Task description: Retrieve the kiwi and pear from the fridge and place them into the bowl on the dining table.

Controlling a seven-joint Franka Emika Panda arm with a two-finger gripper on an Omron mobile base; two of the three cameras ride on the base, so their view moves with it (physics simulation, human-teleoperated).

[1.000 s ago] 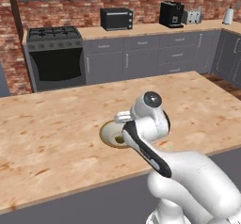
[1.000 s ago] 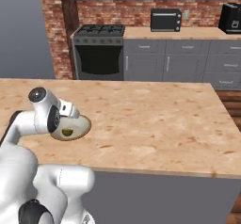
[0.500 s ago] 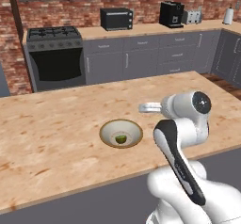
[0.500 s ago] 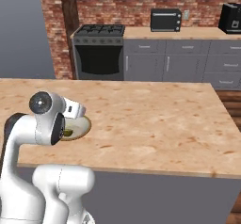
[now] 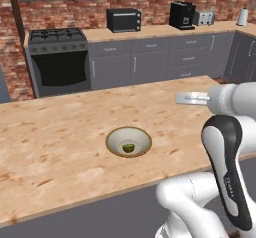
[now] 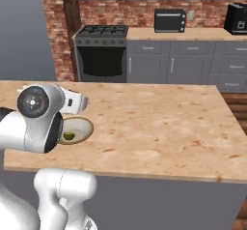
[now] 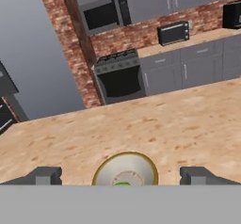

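The tan-rimmed bowl (image 5: 128,141) sits on the light wood-grain dining table (image 5: 55,142). One small yellow-green fruit, the kiwi (image 5: 129,147), lies in its middle. From the right base view, the bowl (image 6: 79,127) is half hidden behind my arm, with the kiwi (image 6: 69,136) still showing. My gripper (image 7: 121,176) is open and empty, held above and back from the bowl (image 7: 126,169), its fingertips (image 7: 44,175) spread wide to either side of it. In the left base view the hand (image 5: 192,98) is raised over the table, to the right of the bowl. The pear and the fridge are out of view.
A black stove (image 5: 60,57) stands against the brick back wall, with grey drawer counters (image 5: 160,57) to its right. A toaster oven (image 5: 123,19) and a coffee machine (image 5: 181,14) stand on that counter. The table top stretches wide to the right (image 6: 169,122).
The arm has swung up and to the right, away from the bowl, uncovering the bowl and the fruit in it. The jaws stayed open.
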